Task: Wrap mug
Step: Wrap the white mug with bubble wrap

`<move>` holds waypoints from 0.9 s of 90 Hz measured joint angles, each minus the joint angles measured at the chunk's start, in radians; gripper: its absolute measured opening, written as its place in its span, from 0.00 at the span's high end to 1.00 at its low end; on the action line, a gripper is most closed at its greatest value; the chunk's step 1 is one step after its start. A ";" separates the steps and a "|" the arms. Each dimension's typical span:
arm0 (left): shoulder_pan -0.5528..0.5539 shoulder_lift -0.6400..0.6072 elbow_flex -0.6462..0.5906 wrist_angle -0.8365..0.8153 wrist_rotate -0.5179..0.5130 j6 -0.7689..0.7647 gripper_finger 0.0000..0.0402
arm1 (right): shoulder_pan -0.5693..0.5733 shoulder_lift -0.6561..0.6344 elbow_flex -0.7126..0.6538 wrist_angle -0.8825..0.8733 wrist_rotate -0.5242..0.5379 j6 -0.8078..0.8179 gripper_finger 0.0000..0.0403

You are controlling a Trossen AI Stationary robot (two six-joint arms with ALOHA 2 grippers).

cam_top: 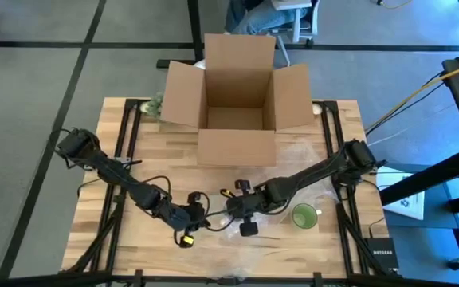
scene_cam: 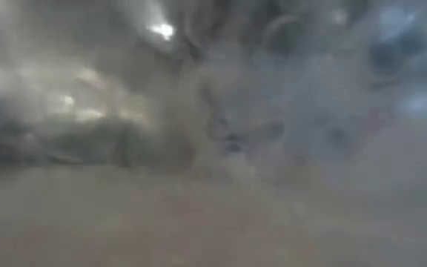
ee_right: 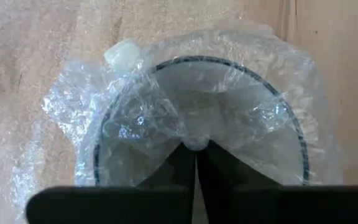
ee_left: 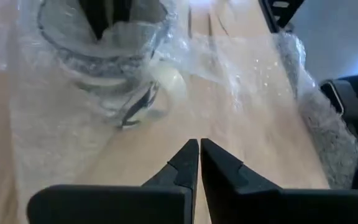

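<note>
At the desk's (cam_top: 134,239) near middle, the right hand (ee_right: 196,148), pinched shut on bubble wrap (ee_right: 73,106), tucks it into the mug (ee_right: 201,124); the left hand (ee_left: 199,152), closed and empty, should next secure loose wrap.

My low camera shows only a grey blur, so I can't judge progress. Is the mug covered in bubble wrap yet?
Observer: Yes. Bubble wrap surrounds the mug, and the right gripper, fingers shut, pokes the wrap down into the mug's mouth.
Operator: And the left one?
Observer: The left gripper is shut on nothing, a little short of the mug and pointing at it.
Operator: Is the box ready?
Observer: The cardboard box stands at the table's far side, flaps open.
</note>
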 joint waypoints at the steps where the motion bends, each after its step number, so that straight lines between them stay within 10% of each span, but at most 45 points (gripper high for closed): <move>1: 0.000 0.001 0.000 0.002 0.000 -0.004 1.00 | 0.000 0.000 0.000 0.000 0.000 0.000 0.99; 43: 0.004 0.023 0.000 -0.227 -0.056 -0.095 1.00 | 0.000 0.000 0.000 -0.002 -0.013 0.000 0.99; 81: 0.011 0.217 0.000 -0.063 -0.161 -0.063 1.00 | 0.000 0.000 0.000 0.001 -0.010 0.000 0.99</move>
